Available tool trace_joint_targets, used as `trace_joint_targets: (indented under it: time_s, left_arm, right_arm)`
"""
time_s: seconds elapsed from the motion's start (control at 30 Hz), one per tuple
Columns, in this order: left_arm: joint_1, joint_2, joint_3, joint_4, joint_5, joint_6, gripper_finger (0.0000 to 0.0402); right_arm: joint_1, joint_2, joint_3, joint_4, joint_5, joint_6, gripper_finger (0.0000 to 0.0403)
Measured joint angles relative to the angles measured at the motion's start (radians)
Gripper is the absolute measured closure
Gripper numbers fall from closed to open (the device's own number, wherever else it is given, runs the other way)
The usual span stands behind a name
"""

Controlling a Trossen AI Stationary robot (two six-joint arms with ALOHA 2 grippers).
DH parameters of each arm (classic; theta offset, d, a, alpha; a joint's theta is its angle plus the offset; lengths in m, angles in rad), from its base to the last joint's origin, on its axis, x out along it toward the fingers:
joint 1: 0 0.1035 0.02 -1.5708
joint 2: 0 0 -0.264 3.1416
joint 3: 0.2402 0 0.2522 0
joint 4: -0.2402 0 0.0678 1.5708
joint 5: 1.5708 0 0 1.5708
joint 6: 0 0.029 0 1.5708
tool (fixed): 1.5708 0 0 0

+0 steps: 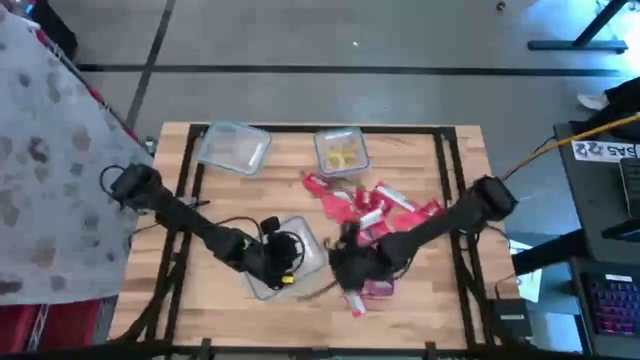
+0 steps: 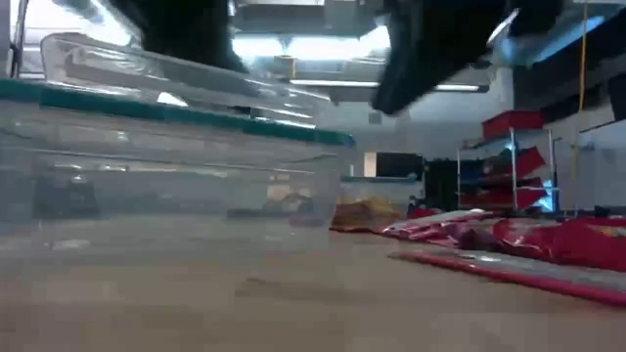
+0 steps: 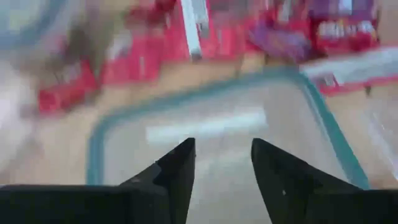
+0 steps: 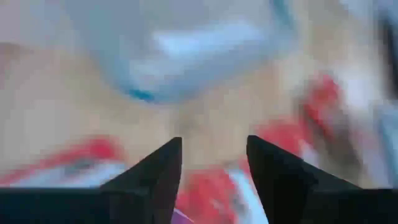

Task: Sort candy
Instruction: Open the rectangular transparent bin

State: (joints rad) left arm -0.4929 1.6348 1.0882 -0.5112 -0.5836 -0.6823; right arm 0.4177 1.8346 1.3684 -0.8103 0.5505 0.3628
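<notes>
Red foil packets make up most of the candy (image 1: pixel 375 205), a loose heap right of the table's centre, reaching toward about 3 o'clock, with a few purple ones mixed in. One more packet (image 1: pixel 372 288) lies apart near the front edge, around 5 o'clock.

The right gripper (image 1: pixel 345 262) hangs over the near end of the heap. In the right wrist view its fingers (image 4: pixel 155 180) stand apart with nothing between them, blurred red wrappers on the wood beyond. The left gripper (image 1: pixel 278 255) is over a clear tub (image 1: pixel 300 240) at about 7 o'clock. Its fingers (image 3: pixel 174 180) are also spread and empty, pointing down at the tub's teal rim.

By their look the packets are light, flat, crinkly and probably slick. Several overlap, so a pinch may lift two or skid one aside. A good hold would be across the short width of a packet at the heap's edge, where one side lies free on the wood.

Two more tubs sit along the far edge: an empty one (image 1: pixel 233 147) at about 11 o'clock and one (image 1: pixel 342 150) at 12 o'clock holding yellow pieces (image 1: pixel 340 157). Cables cross the left arm's wrist close to the near tub. The two grippers are close to each other, so they crowd the space between the heap and that tub.
</notes>
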Motion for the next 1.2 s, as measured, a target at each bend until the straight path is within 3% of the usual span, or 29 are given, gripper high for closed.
trace_joint_targets:
  time_s: [0.23, 0.47, 0.57, 0.73, 0.97, 1.07, 1.2]
  left_arm:
    - [0.059, 0.052, 0.0, -0.051, 0.038, -0.01, 0.0259]
    - [0.101, 0.154, 0.005, 0.155, 0.102, 0.13, 0.0259]
    - [0.101, 0.168, 0.005, 0.211, 0.117, 0.169, 0.0259]
    - [0.095, 0.168, 0.003, 0.218, 0.116, 0.182, 0.0259]
    - [0.088, 0.169, 0.002, 0.217, 0.114, 0.171, 0.0259]
    - [0.088, 0.169, 0.001, 0.216, 0.113, 0.164, 0.0259]
    - [0.088, 0.169, 0.001, 0.217, 0.113, 0.163, 0.0259]
  right_arm:
    - [-0.068, 0.069, -0.081, 0.341, -0.237, -0.035, 0.0258]
    - [-0.016, 0.114, -0.082, 0.62, -0.487, -0.083, 0.0279]
    - [0.025, 0.11, -0.076, 0.702, -0.543, -0.13, 0.0281]
    - [0.081, 0.083, -0.079, 0.566, -0.487, -0.098, 0.0282]
    - [0.142, 0.074, -0.164, 0.477, -0.244, 0.05, 0.0282]
    - [0.15, 0.074, -0.257, 0.538, -0.173, 0.141, 0.0278]
    - [0.131, 0.072, -0.39, 0.801, -0.153, 0.164, 0.0258]
